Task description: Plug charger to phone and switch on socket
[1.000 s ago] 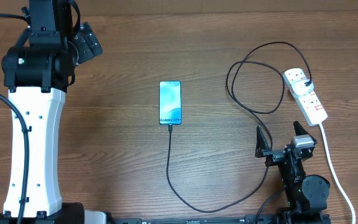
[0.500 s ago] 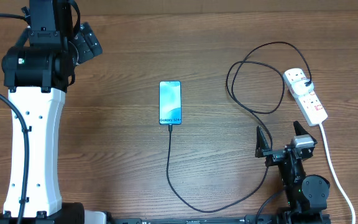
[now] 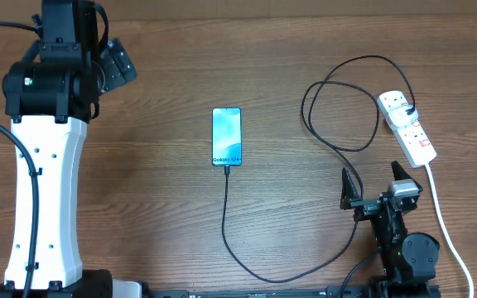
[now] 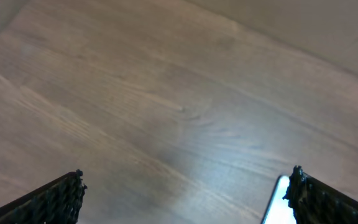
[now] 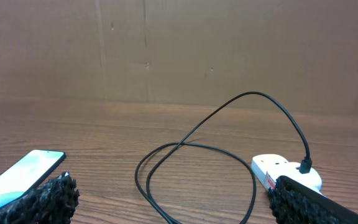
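From above, we see the phone (image 3: 227, 136) lying mid-table (image 3: 156, 207). The charger (image 3: 224, 207) runs from the phone's near end in loose loops to the socket (image 3: 407, 126) at far right. In the left wrist view, the left gripper (image 4: 185, 202) is spread and empty, beside the phone's corner. In the right wrist view, the right gripper (image 5: 173, 202) is also spread and empty, with the cable loop ahead of it, left of the socket. A reach for the switch could snag that loop and tug the connector free.

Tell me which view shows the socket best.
Overhead: the whole socket lies in view, a white strip with red-orange switches and the charger plugged into its far end. The right wrist view catches only one end, the rest hidden. The left wrist view misses it.
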Robot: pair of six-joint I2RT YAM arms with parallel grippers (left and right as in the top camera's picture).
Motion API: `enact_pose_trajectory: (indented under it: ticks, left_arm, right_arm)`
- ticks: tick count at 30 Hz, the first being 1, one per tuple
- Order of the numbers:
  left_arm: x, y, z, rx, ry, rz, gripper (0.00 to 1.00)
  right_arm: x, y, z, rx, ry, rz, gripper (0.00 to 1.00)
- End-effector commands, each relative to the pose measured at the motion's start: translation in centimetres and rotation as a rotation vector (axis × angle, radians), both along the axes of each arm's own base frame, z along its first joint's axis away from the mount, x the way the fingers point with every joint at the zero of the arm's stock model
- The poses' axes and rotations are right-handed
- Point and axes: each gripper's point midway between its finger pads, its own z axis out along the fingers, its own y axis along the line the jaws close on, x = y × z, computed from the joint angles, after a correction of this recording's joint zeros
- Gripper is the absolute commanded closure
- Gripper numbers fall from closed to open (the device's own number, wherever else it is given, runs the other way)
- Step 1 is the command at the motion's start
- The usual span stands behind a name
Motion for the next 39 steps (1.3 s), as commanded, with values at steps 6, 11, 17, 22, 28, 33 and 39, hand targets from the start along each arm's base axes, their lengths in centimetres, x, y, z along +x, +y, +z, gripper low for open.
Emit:
enact_pose_trajectory:
  ticks: [6, 11, 17, 22, 28, 33, 39]
  left_arm:
    - [-3.0, 0.3, 0.2, 0.018, 0.020, -0.006, 0.01]
    - [-4.7, 0.1, -0.5, 0.007, -0.042, -0.017, 0.00]
    - [-6.9, -1.6, -1.0, 0.007, -0.110, -0.184, 0.01]
    - [-9.1, -3.1, -1.3, 0.062, -0.156, -0.372, 0.00]
    - [-11.2, -3.4, -2.0, 0.098, -0.267, -0.414, 0.00]
    - [-12.3, -3.3, -2.1, 0.173, -0.412, -0.446, 0.01]
    - [-12.4, -3.8, -4.7, 0.163, -0.439, -0.463, 0.00]
  right_arm:
    - [0.0, -0.1, -0.2, 0.003, 0.000, -0.010, 0.00]
    - [0.0, -0.1, -0.3, 0.003, 0.000, -0.009, 0.00]
    - [0.0, -0.1, -0.3, 0.003, 0.000, -0.009, 0.00]
    - [0.0, -0.1, -0.2, 0.003, 0.000, -0.009, 0.00]
    - [0.0, -0.1, -0.2, 0.003, 0.000, -0.009, 0.00]
    - [0.0, -0.1, -0.3, 0.003, 0.000, -0.009, 0.00]
    - [0.0, -0.1, -0.3, 0.003, 0.000, -0.010, 0.00]
